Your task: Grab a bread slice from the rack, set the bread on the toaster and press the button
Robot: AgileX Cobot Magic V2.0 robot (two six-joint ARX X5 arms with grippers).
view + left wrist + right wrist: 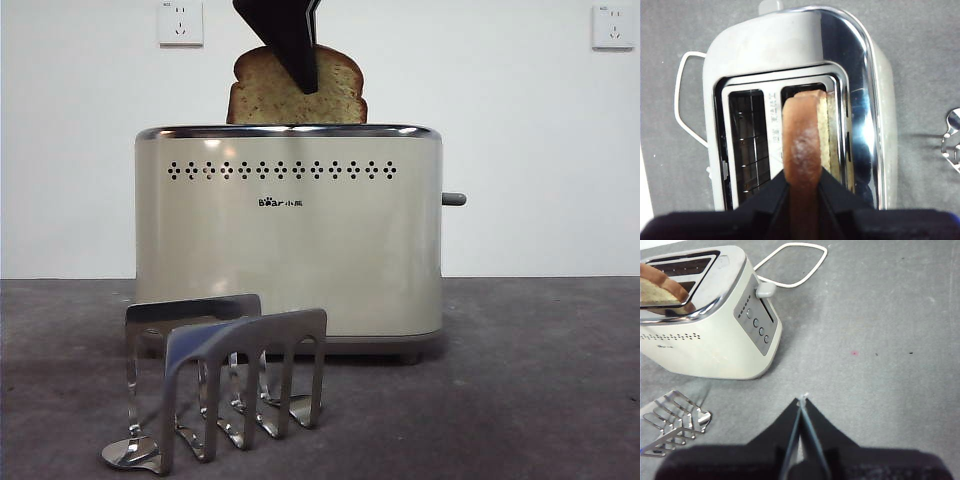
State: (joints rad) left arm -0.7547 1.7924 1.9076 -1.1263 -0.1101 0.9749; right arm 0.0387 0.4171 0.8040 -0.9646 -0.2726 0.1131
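The slice of bread (340,95) stands upright over the cream toaster (290,240), its lower part hidden behind the chrome rim. My left gripper (300,75) comes down from above, shut on the bread's top crust. In the left wrist view the bread (802,140) enters the slot on the toaster's (765,45) rack side; the other slot is empty. The steel rack (220,385) stands empty in front of the toaster. My right gripper (802,400) is shut on nothing, above the bare table beside the toaster's (705,350) control end.
A grey lever (454,199) sticks out of the toaster's right end, above a column of round buttons (757,325). A white cord (795,265) loops on the table behind the toaster. The rack (672,420) lies left of the right gripper.
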